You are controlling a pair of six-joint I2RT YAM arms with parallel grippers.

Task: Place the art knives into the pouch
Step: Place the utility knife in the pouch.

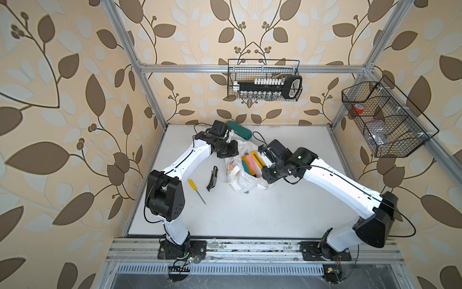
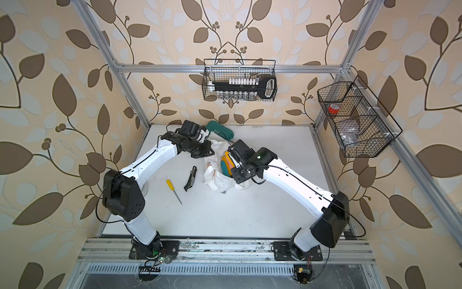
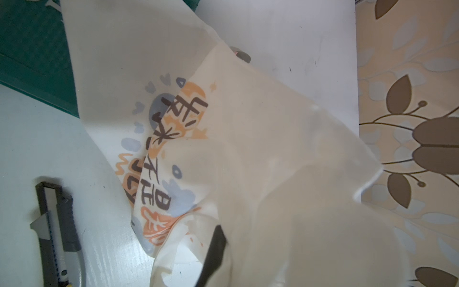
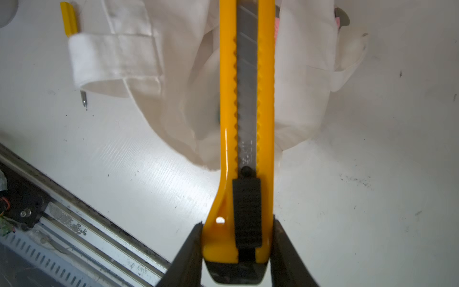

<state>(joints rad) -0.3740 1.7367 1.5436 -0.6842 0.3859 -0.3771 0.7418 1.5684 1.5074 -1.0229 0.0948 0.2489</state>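
Over the pouch (image 1: 240, 182), the right gripper (image 4: 237, 223) clamps the yellow knife (image 4: 228, 149); the left gripper (image 1: 232, 136) pinches the far rim.

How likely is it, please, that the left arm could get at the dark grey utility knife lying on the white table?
Probably yes, but not freely: the dark grey utility knife lies uncovered near the left gripper, which is shut on the white cloth pouch.

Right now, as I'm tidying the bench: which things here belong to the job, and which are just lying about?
In the job: yellow art knife, held by the right gripper; pouch.
Lying about: grey knife; screwdriver; green case.
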